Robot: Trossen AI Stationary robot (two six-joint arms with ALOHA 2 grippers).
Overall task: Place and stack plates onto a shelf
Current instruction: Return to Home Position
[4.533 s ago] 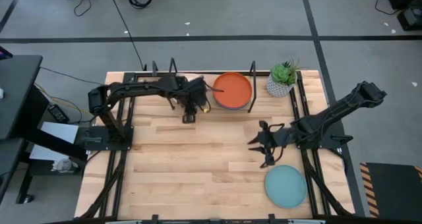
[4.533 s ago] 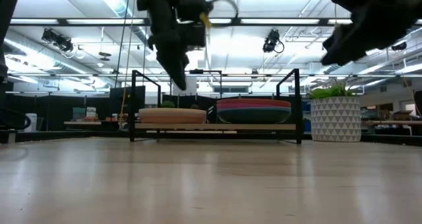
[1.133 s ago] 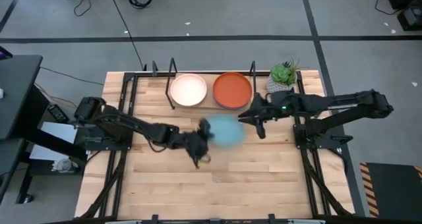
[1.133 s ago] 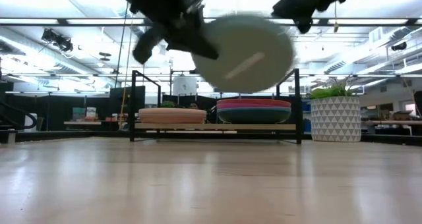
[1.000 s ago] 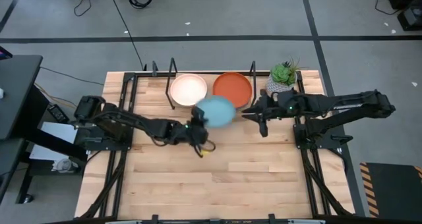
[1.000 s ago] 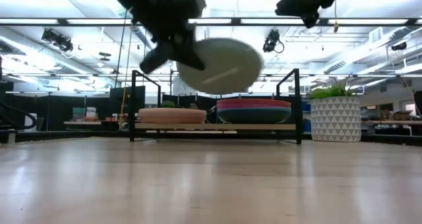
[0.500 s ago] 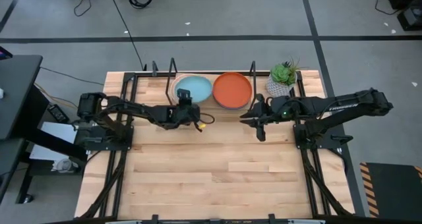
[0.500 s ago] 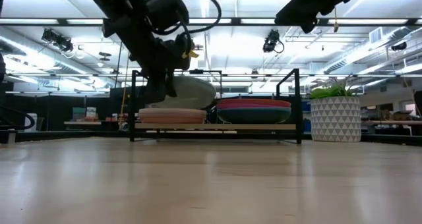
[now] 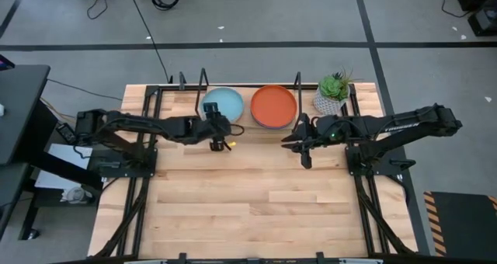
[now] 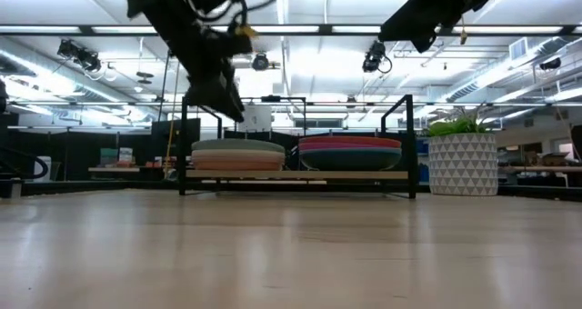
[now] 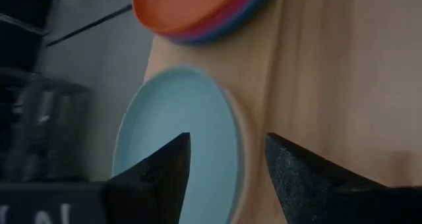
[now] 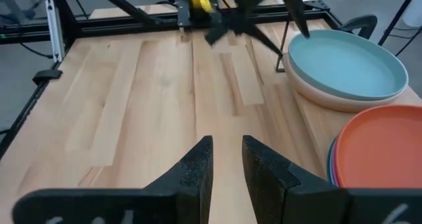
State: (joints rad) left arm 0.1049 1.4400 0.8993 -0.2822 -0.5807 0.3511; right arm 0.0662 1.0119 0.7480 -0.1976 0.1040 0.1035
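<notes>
The light blue plate [image 9: 226, 103] lies flat on a cream plate [image 11: 242, 151] on the left half of the shelf [image 10: 300, 174]. Beside it on the plank sits a stack topped by the orange plate [image 9: 273, 105], with pink and blue rims [image 11: 241, 16] showing below. My left gripper [image 9: 215, 129] hovers open just near of the light blue plate and above it [image 10: 223, 104], its fingers apart over the plate's near rim [image 11: 227, 141]. My right gripper [image 9: 289, 138] hangs slightly open above bare table near the orange stack [image 12: 227, 141].
A potted plant [image 9: 332, 93] in a white patterned pot [image 10: 462, 164] stands at the shelf's right end. Black hoop uprights [image 9: 203, 81] rise at the shelf's ends. The slatted tabletop [image 9: 248, 202] is bare wood toward the near edge.
My left gripper carried the light blue plate toward the far edge, tipped it down onto the cream plate on the shelf and let go. The plate now lies flat, and the gripper has risen clear of it. My right gripper stayed near the orange stack.
</notes>
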